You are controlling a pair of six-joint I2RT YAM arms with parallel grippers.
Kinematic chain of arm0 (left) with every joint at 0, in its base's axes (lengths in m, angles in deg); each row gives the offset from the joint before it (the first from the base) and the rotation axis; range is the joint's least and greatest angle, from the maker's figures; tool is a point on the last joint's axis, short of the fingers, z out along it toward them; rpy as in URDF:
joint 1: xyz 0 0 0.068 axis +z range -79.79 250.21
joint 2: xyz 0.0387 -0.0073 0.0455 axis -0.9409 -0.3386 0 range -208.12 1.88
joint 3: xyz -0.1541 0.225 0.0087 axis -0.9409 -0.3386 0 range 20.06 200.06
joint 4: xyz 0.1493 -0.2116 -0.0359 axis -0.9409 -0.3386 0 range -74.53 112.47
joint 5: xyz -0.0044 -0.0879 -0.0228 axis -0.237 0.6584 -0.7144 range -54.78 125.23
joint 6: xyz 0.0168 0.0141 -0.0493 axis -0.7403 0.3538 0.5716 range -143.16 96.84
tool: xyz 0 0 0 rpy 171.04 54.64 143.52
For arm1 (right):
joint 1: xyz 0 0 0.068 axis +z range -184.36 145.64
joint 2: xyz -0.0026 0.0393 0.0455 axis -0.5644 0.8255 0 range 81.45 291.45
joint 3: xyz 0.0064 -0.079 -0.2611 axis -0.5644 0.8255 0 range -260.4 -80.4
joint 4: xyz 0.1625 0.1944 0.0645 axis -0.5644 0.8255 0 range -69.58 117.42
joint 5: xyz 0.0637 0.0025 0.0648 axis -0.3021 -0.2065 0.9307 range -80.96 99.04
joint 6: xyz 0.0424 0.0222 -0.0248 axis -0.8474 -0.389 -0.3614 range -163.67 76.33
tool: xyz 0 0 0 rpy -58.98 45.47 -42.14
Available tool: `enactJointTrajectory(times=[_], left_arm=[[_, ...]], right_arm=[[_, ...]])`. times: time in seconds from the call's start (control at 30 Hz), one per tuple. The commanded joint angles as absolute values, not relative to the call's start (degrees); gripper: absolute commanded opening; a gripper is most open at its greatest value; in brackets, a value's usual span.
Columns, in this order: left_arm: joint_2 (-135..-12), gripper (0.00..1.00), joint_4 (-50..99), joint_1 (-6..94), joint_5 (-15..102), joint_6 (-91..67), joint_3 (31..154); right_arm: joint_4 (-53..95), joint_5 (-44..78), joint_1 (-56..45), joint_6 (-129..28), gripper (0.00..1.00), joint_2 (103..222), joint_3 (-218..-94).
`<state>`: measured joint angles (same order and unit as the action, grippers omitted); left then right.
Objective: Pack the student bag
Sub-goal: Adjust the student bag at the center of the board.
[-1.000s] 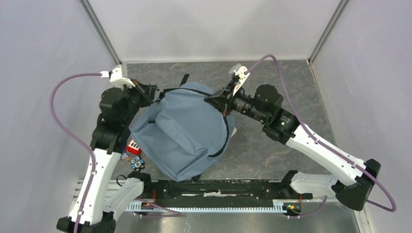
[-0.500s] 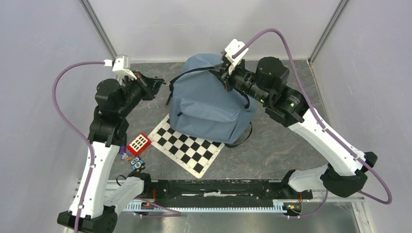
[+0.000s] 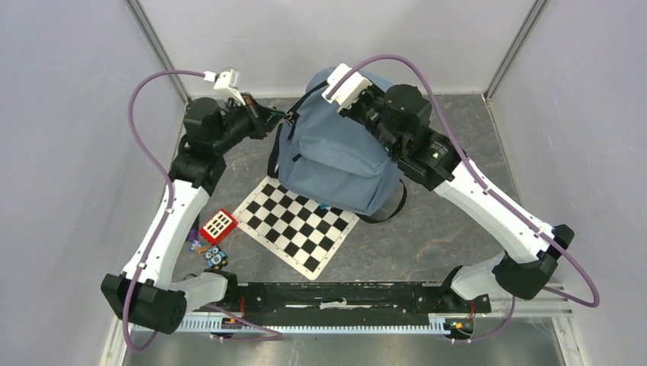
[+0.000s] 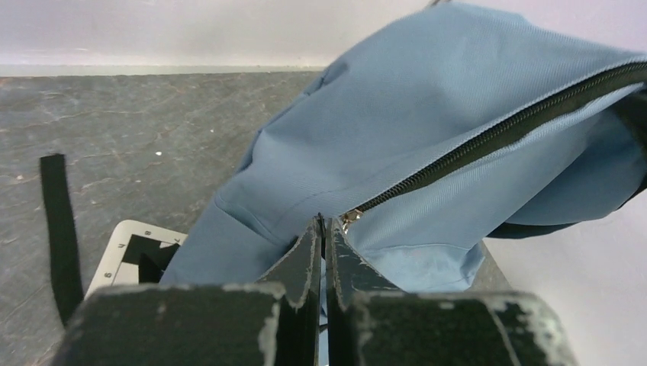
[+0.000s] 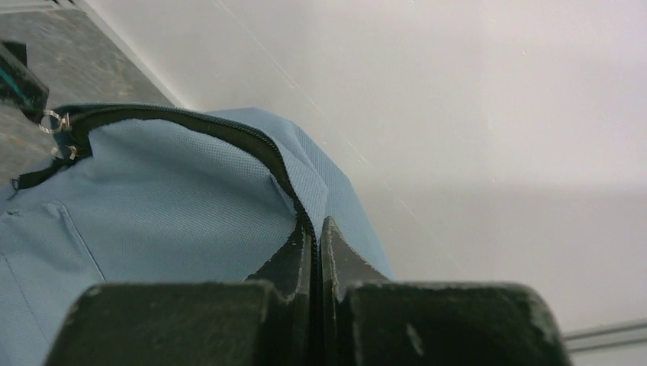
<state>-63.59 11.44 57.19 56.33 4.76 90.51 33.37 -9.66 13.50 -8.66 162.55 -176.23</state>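
The student bag [image 3: 336, 156], a grey-blue fabric backpack with black zips, hangs lifted at the back middle of the table, its lower part over the checkerboard mat. My left gripper [image 3: 288, 119] is shut at its left upper edge. In the left wrist view the left gripper [image 4: 324, 223] pinches the ring of a metal zip pull [image 4: 349, 219]. My right gripper [image 3: 363, 107] is shut on the bag's top right. The right wrist view shows the right gripper [image 5: 317, 225] clamped on the black zip edge [image 5: 252, 141] of the bag [image 5: 152, 206].
A black-and-white checkerboard mat [image 3: 294, 225] lies under the bag. A red grid-faced block [image 3: 217, 225] and small owl-printed items [image 3: 214, 256] sit at the left front. A black strap [image 4: 61, 229] trails on the table. Walls close in at the back and on both sides.
Both arms have lifted the bag off the table and carried it toward the back wall. The checkerboard mat it covered now lies exposed.
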Motion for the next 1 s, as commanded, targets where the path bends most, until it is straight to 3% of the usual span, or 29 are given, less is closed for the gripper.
enactJointTrajectory(times=[0.0, 0.23, 0.37, 0.43, 0.5, 0.6, 0.73, 0.97], left_arm=[[-65.8, 0.02, 13.9, 53.8, 55.3, 0.6, 92.1], [-62.8, 0.02, 13.2, 53.1, 42.8, 7.3, 78.4], [-61.9, 0.02, 12.0, 53.2, 39.6, 9.1, 73.3], [-61.5, 0.13, 11.5, 53.2, 39.2, 8.7, 72.5], [-60.8, 0.39, 12.0, 53.2, 40.7, 7.3, 72.3], [-58.6, 0.49, 11.8, 53.2, 42.3, 4.4, 72.1], [-53.9, 0.73, 10.5, 53.1, 42.0, 0.9, 69.7], [-45.9, 0.76, 15.0, 48.7, 43.5, -3.2, 60.1]], right_arm=[[3.6, -17.9, 11.9, -3.0, 0.0, 155.3, -178.8], [-2.2, -13.7, 11.9, -8.8, 0.0, 145.2, -156.3], [-2.4, -13.6, 11.9, -12.8, 0.0, 141.6, -149.8], [-1.5, -12.6, 11.9, -14.5, 0.0, 140.7, -149.2], [0.4, -11.8, 11.9, -15.8, 0.0, 140.7, -150.2], [2.9, -11.8, 11.9, -17.5, 0.0, 141.6, -152.4], [5.6, -13.6, 11.9, -18.7, 0.0, 143.4, -154.9], [6.4, -15.5, 11.9, -20.1, 0.0, 145.6, -156.6]])
